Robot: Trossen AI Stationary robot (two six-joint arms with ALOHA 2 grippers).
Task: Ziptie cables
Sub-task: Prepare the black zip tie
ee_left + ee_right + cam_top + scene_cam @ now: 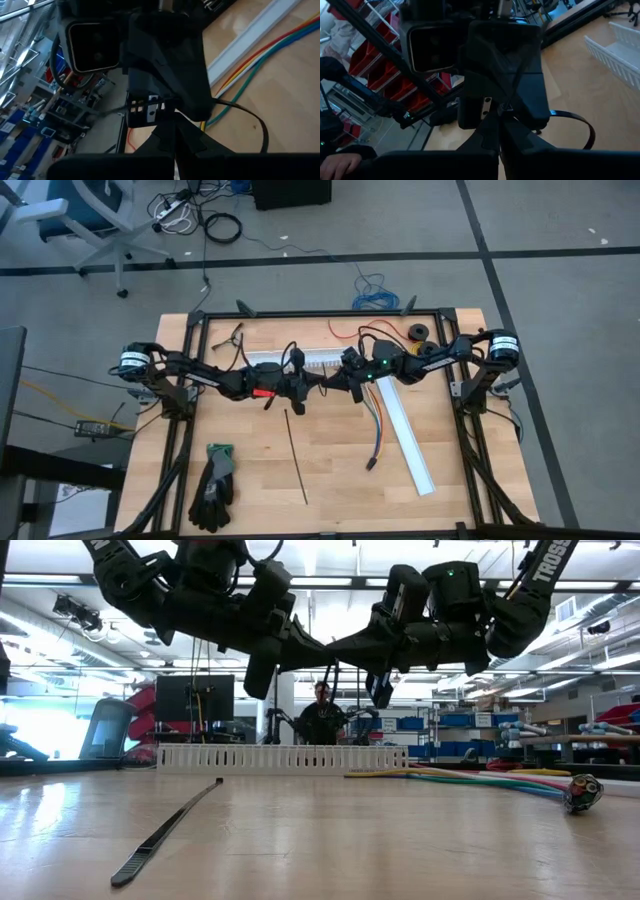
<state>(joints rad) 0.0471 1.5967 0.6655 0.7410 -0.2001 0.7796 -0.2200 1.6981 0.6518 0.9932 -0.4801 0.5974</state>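
Above the light wooden table [330,470], the clenched left gripper [318,379] and right gripper [330,381] met tip to tip. The coloured cables [377,425] lay near the right edge, beside a white slotted channel [408,435]. A person [322,715] stood in the room.

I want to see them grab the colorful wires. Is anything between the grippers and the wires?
Nothing visible. The left gripper and right gripper meet nose to nose above the table, and the cables lie uncovered beside the white channel.
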